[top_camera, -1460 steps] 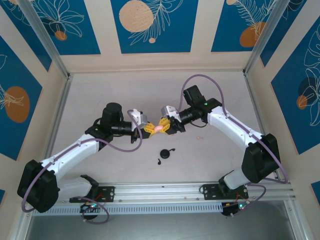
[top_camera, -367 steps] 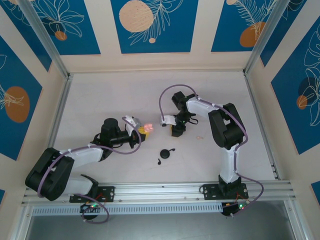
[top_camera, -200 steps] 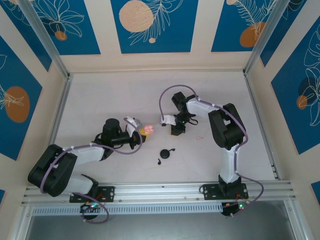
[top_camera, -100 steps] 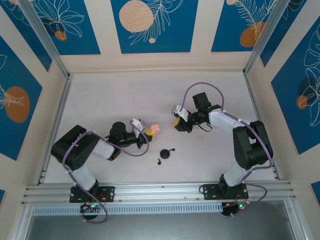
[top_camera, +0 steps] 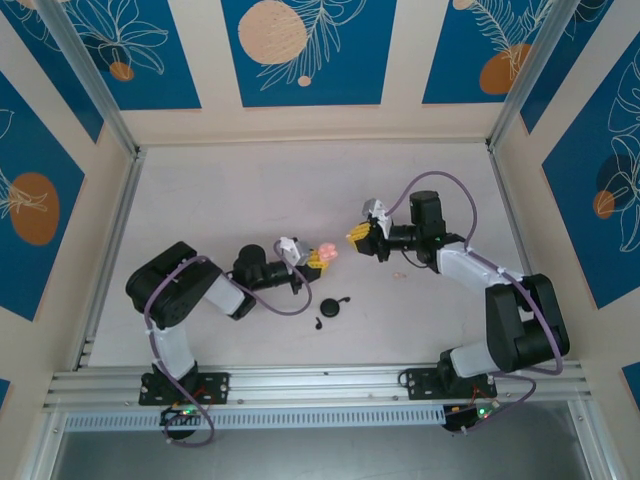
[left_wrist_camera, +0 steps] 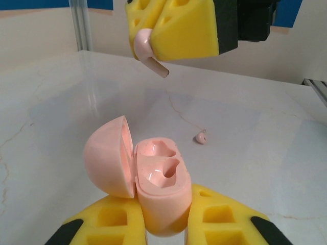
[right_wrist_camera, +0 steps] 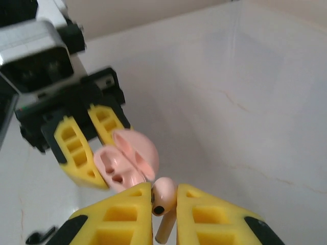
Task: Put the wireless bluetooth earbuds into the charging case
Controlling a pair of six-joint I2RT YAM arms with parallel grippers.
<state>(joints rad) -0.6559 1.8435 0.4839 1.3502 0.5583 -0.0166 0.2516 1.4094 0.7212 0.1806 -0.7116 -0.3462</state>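
Observation:
My left gripper [left_wrist_camera: 163, 227] is shut on the base of a pale pink charging case [left_wrist_camera: 159, 176], whose lid stands open to the left with both wells empty. In the top view the case [top_camera: 327, 252] sits mid-table at the left gripper [top_camera: 314, 259]. My right gripper [right_wrist_camera: 164, 204] is shut on a pink earbud [right_wrist_camera: 166, 194], stem pointing back toward the camera. It hangs above and beyond the case, apart from it; the earbud [left_wrist_camera: 148, 52] sticks out of the right gripper [left_wrist_camera: 156, 30]. A second pink earbud [left_wrist_camera: 201, 137] lies on the table.
A closed black round case [top_camera: 331, 307] and a black earbud [top_camera: 318, 322] lie on the table just in front of the grippers. The loose pink earbud [top_camera: 398, 274] lies right of them. The white tabletop is walled by patterned panels and metal rails.
The left gripper has carried the open case rightward toward the table's middle. The right gripper, still holding the earbud, has moved down and away as its arm swung out to the right.

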